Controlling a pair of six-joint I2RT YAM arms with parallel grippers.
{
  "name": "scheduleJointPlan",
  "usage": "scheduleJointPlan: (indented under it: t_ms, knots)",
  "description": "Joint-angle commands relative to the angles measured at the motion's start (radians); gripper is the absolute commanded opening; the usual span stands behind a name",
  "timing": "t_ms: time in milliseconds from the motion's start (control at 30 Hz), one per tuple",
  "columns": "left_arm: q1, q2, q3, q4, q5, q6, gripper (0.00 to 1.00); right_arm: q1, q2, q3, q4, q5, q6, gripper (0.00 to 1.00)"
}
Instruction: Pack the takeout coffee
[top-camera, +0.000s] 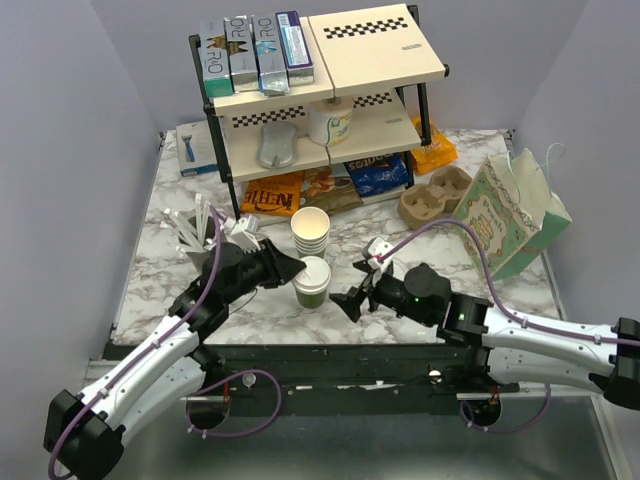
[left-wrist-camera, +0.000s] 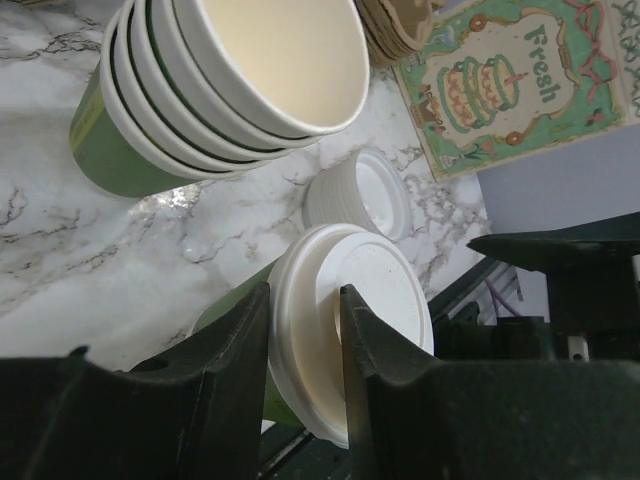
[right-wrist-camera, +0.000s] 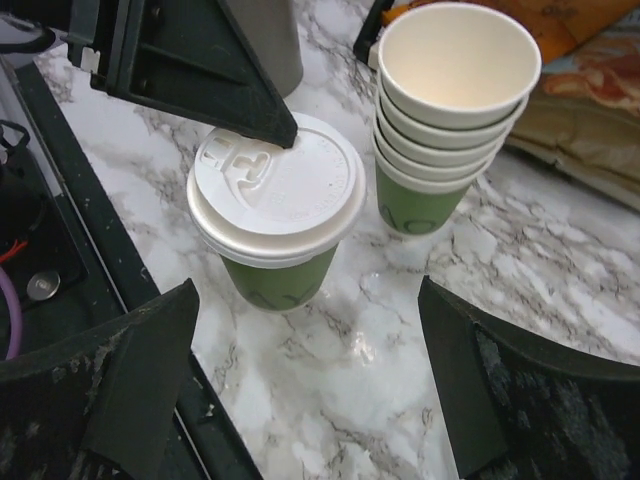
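Observation:
The takeout coffee (top-camera: 312, 281), a green-sided paper cup with a white lid, stands upright on the marble table in front of the stack of lidless cups (top-camera: 311, 230). My left gripper (top-camera: 297, 268) is shut on the near-left rim of its lid (left-wrist-camera: 385, 285), one finger over the lid top and one outside the rim. My right gripper (top-camera: 346, 300) is open and empty just right of the cup, apart from it. In the right wrist view the cup (right-wrist-camera: 278, 200) sits beyond the spread fingers (right-wrist-camera: 130, 370), with the left gripper's finger tip resting on the lid.
The nested cups (right-wrist-camera: 450, 110) stand just behind the coffee. A stack of spare lids (left-wrist-camera: 365, 190) lies beside them. The brown cup carrier (top-camera: 432, 193) and a printed paper bag (top-camera: 510, 215) are at the right. A shelf rack (top-camera: 320, 100) with snack bags stands at the back.

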Motion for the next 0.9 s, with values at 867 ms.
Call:
scheduleJointPlan:
  t_ms: [867]
  knots:
    - [-0.080,-0.108,-0.306,0.254,-0.269,0.157,0.26,0.000,-0.105,-0.008,-0.051,0.275,0.083,1.00]
